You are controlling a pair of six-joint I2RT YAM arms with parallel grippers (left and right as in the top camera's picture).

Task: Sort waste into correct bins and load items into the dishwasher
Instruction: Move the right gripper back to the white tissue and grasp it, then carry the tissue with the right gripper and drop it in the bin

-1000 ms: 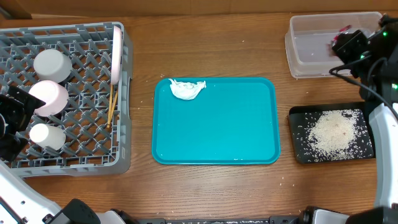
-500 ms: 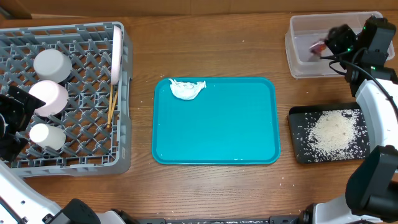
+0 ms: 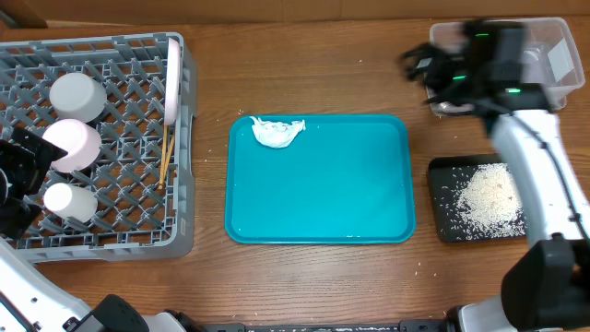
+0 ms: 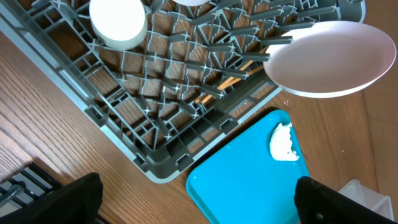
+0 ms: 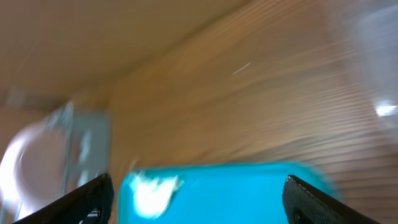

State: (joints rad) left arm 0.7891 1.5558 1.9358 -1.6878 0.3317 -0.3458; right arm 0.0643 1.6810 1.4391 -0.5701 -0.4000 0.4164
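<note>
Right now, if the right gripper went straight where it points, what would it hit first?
Probably the teal tray: in the blurred right wrist view it lies between the open fingers of the right gripper, with the napkin left of centre. Depth is unclear.

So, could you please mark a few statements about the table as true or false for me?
The napkin lies on the teal tray. True.
The rice is on the teal tray. False: it is in the black tray.
The plate stands on edge in the rack. True.
The right gripper holds the napkin. False: it is open and empty.
The chopsticks lie in the black tray. False: they are in the rack.
</note>
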